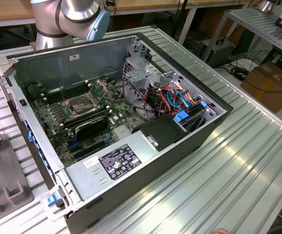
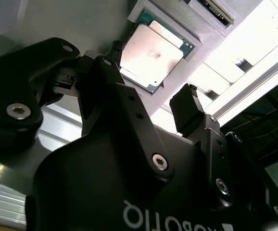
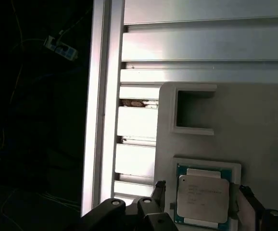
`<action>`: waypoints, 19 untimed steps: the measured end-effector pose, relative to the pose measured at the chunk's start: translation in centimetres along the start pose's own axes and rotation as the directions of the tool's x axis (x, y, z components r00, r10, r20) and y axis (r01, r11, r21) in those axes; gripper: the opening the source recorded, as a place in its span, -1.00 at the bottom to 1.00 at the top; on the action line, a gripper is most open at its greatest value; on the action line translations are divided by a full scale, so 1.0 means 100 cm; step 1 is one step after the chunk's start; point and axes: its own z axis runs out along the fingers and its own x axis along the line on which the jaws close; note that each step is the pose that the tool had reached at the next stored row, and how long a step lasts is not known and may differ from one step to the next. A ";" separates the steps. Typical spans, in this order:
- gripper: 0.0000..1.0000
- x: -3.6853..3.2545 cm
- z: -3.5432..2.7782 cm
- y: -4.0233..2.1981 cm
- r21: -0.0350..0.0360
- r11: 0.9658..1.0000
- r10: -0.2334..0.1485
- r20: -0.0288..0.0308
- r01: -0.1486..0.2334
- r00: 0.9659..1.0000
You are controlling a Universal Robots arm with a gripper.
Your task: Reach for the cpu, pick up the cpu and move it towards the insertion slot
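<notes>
Closest of all is the black body of my gripper (image 2: 151,72), with its fingers (image 2: 191,108) spread apart and nothing held. The cpu (image 2: 151,55) lies just past the fingertips, in the gap between them, with its silvery-tan face up. It sits flat in a square pocket of a pale grey holder (image 3: 254,125). In the first wrist view one fingertip stands off each side of the cpu (image 3: 202,197). I cannot tell whether either one touches the pocket's rim.

As I judge the reach, it goes well if the wrist is square to the chip's edges and the gap is centred on it, so that both fingers meet opposite edges together. The pinch should be light and low on the edges, clear of the raised rim, so the chip lifts level and does not tip or scrape.

Beyond the cpu the holder has an empty pocket (image 3: 194,108), and beside it runs the ribbed aluminium tabletop (image 3: 134,120). In the exterior view the insertion slot (image 1: 85,103) sits in the open computer case (image 1: 146,161). How far it lies from the gripper I cannot tell.
</notes>
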 end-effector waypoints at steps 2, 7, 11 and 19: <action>0.35 0.0000 0.0037 -0.0005 0.000 1.000 0.000 0.000 0.000 1.000; 0.35 0.0000 0.0110 -0.0012 0.003 1.000 0.000 0.000 0.000 1.000; 0.35 -0.0006 0.0139 -0.0014 0.010 1.000 0.000 -0.001 0.000 1.000; 0.33 -0.0021 0.0185 -0.0017 0.015 1.000 0.005 -0.001 -0.005 1.000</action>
